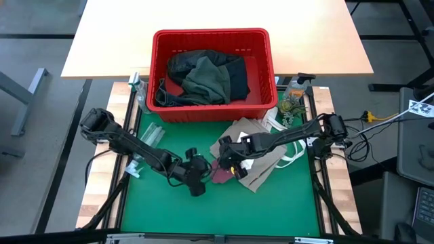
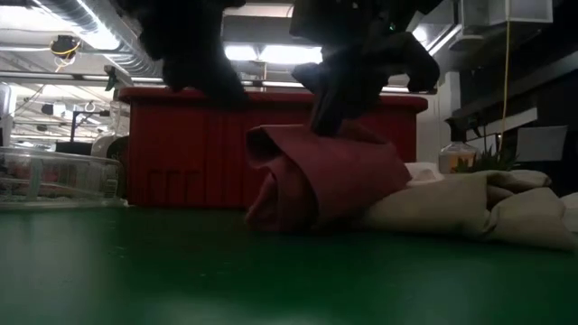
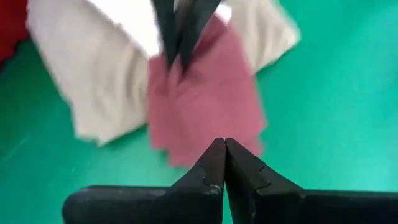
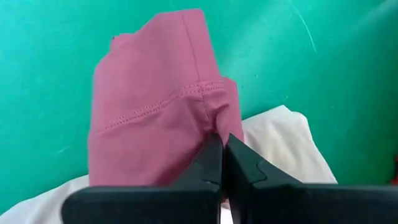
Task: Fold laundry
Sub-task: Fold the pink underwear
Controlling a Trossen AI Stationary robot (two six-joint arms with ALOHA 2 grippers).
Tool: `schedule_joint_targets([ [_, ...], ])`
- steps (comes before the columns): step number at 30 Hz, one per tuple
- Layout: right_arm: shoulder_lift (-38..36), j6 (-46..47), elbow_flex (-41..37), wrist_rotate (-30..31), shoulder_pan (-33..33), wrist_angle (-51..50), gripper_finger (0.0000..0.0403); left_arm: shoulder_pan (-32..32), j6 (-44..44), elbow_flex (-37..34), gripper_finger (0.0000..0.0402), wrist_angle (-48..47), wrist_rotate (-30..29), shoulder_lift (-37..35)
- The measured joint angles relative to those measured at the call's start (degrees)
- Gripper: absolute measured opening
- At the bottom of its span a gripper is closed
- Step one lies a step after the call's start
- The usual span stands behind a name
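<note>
My right gripper [image 4: 222, 155]: pinched on the soft, stitched maroon piece [image 4: 155, 118].
My left gripper [image 3: 224, 163]: fingers together, empty.
Tan top [image 1: 261, 159]: rumpled beneath.

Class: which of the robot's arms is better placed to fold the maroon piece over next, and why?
Probably the right: the right gripper is shut on the maroon piece, lifting its edge. The left gripper is shut, empty, short of it.

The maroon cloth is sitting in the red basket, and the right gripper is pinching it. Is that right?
Not quite. The maroon cloth lies on the green mat, in front of the basket, as the high view shows. The right gripper is pinching it.
</note>
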Motion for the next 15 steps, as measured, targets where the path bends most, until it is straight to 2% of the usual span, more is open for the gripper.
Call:
schedule_joint_targets([
  [5,0.0,-1.07,0.0,3.09,0.04,0.09,0.0009,0.49,2.89,0.04,0.0,7.03,-0.31,0.76],
  [9,0.0,-1.25,0.0,3.32,0.04,0.04,0.0011,1.35,3.44,0.04,0.0,7.78,-1.25,2.51],
  [15,0.0,-1.25,0.0,3.38,0.08,-0.34,0.0011,2.87,3.8,0.04,0.0,8.83,-3.04,8.81],
])
